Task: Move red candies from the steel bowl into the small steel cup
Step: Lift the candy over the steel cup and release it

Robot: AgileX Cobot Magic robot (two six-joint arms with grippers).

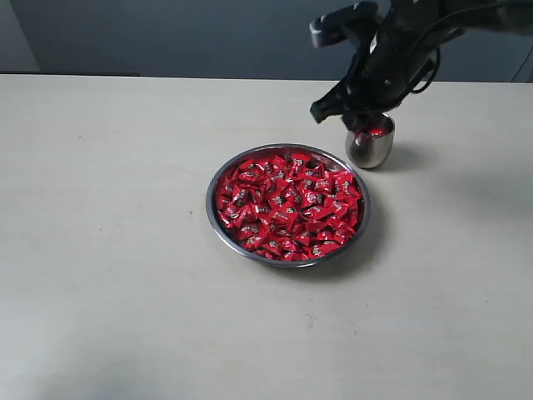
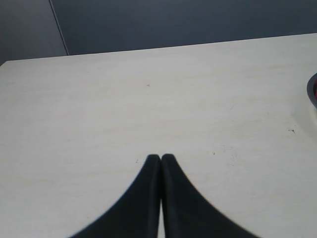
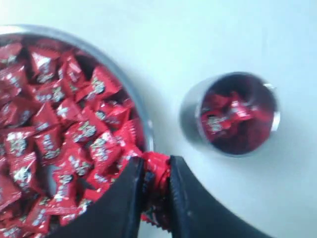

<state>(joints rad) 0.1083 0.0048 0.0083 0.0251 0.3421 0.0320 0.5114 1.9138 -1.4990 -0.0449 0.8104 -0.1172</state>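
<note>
The steel bowl (image 1: 218,218) sits mid-table, heaped with red candies (image 1: 287,204). Just behind it to the right stands the small steel cup (image 1: 371,148), with red candies inside (image 3: 228,119). My right gripper (image 3: 157,163) hovers above the gap between bowl rim (image 3: 141,114) and cup (image 3: 190,116), shut on one red candy (image 3: 157,171) pinched between its black fingers. In the exterior view the right arm (image 1: 379,62) hangs over the cup. My left gripper (image 2: 161,157) is shut, empty, over bare table; it does not show in the exterior view.
The pale tabletop (image 1: 108,250) stretches wide to the left and front of the bowl. A dark wall (image 1: 166,33) runs along the table's far edge. A sliver of the bowl's rim (image 2: 312,91) shows in the left wrist view.
</note>
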